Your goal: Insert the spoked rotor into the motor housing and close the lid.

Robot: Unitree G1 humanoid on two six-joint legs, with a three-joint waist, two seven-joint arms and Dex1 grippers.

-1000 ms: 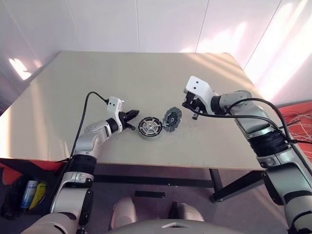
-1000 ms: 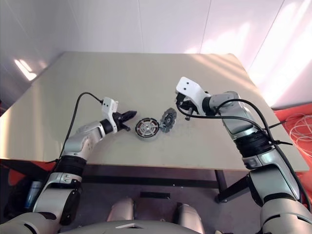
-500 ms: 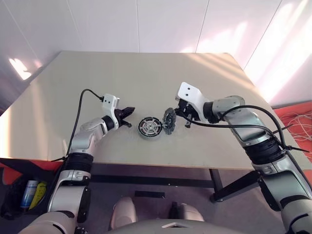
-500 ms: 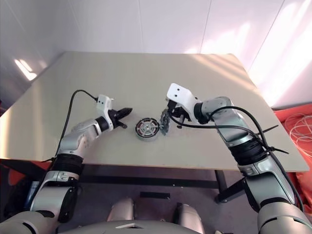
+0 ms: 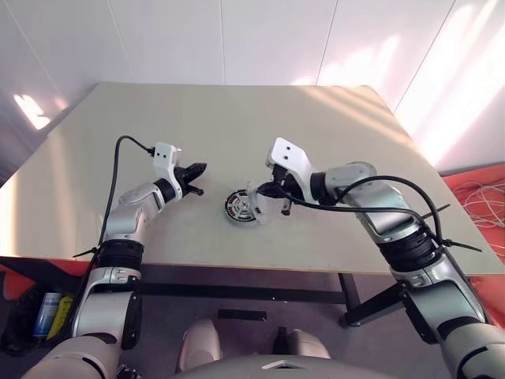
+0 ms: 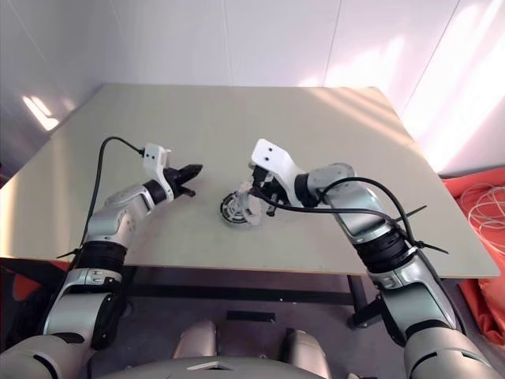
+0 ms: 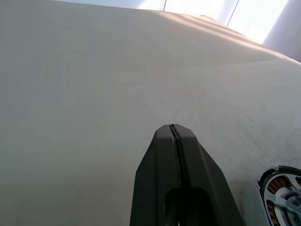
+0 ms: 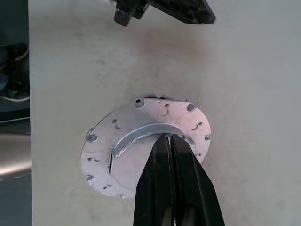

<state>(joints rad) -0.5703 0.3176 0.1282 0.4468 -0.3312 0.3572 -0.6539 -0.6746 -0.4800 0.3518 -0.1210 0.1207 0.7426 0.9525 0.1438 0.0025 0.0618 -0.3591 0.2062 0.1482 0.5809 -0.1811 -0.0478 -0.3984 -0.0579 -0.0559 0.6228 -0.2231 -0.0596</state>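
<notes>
Silver-grey jointed arms; white wrist camera blocks; black cables looping alongside; tapered black jaws.

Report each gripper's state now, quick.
Left gripper: shut, holding nothing, above the beige table.
Right gripper: shut, tips against the thin round silver-grey lid; a grip cannot be told.

Closed right end effector (image 8: pixel 170 137) rests against the silver lid (image 8: pixel 141 150).

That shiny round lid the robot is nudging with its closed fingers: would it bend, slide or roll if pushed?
The lid looks like thin rigid metal, so it probably won't bend. Its smooth face would likely let the shut right gripper slip. Being round and tilted against the motor housing, it might roll or drop flat.
</notes>
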